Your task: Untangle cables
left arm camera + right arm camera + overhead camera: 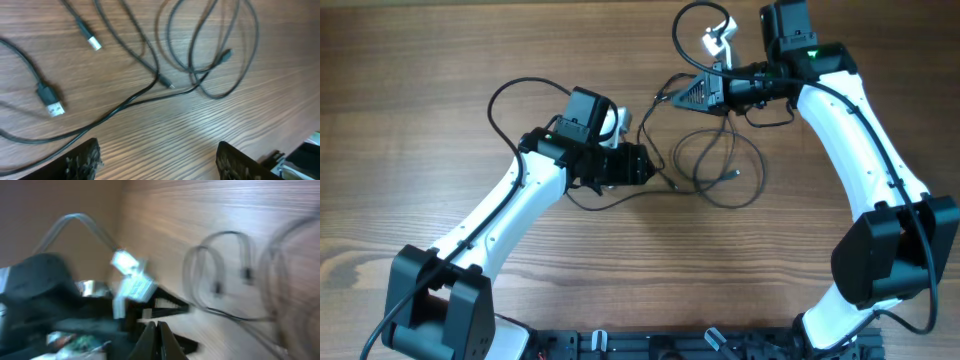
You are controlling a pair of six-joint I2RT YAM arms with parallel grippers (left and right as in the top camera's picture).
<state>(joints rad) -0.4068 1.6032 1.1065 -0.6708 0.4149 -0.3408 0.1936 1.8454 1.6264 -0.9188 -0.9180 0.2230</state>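
Thin black cables (732, 176) lie in loose overlapping loops on the wooden table between my two arms. In the left wrist view the loops (215, 60) are at the upper right, and two USB plug ends (51, 101) (93, 43) lie at the left. My left gripper (642, 165) (160, 167) is open and empty, just left of the loops, with one strand running past its left finger. My right gripper (665, 98) (157, 340) is shut above the loops' far side. I see no cable between its fingers. Blurred loops with small plugs (246, 272) show in the right wrist view.
The thicker black wire (510, 90) of the left arm arcs over the table at the upper left. A white part (718, 40) with a black wire loop sits on the right wrist. The arm bases stand at the front edge (650, 345).
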